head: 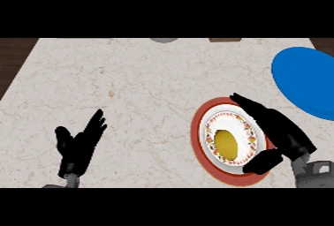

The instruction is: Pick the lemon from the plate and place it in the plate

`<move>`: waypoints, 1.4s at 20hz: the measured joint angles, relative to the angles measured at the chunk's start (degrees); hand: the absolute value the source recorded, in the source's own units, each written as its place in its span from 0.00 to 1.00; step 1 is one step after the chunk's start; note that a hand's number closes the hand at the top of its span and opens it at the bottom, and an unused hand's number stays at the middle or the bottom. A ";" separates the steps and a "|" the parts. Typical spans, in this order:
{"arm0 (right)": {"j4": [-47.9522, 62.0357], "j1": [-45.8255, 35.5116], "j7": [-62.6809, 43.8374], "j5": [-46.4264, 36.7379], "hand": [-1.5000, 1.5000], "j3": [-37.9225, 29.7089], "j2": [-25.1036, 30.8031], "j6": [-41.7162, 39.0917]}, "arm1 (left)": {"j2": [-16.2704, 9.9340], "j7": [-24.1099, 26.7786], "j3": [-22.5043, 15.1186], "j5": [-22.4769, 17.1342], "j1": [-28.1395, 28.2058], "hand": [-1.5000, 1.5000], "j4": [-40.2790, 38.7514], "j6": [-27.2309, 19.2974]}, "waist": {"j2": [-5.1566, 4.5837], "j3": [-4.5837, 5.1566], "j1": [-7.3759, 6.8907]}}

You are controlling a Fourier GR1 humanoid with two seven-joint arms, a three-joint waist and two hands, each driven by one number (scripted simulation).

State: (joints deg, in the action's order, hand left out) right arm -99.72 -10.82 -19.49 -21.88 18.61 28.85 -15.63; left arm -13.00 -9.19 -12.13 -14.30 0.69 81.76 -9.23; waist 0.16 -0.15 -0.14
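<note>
Plainly yellow, the lemon (pixel 226 141) sits on the red-rimmed plate (pixel 201 115).

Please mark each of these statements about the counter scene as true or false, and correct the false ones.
1. The lemon lies on the red-rimmed plate. True.
2. The right hand holds the lemon in the air. False: the hand is at the plate's right side, fingers straight, and the lemon lies on the plate.
3. The blue plate has nothing visible on it. True.
4. The left hand rests on the blue plate. False: it is open at the lower left, far from both plates.
5. The blue plate is to the left of the red-rimmed plate. False: it is at the upper right.
</note>
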 measured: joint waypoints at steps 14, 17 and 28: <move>2.72 3.00 -0.24 -14.83 0.00 1.64 -8.54 -0.19 | 1.82 -1.68 3.38 2.45 1.20 0.50 1.27 2.95 | -0.05 0.07 0.06; 4.33 3.17 0.39 -17.29 0.00 1.58 -9.85 -0.43 | 3.05 -3.16 2.71 4.10 1.77 0.50 2.74 1.96 | -0.07 0.08 0.03; 14.25 0.82 6.45 -23.73 1.00 0.32 -13.53 -1.86 | 4.70 -2.61 5.82 5.37 -0.10 0.50 0.56 4.55 | -0.07 0.06 -0.04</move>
State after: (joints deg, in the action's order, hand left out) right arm -85.47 -10.00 -13.04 -45.62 18.92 15.32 -17.49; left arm -8.30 -11.81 -6.31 -8.93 0.59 82.32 -4.68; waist 0.09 -0.09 -0.19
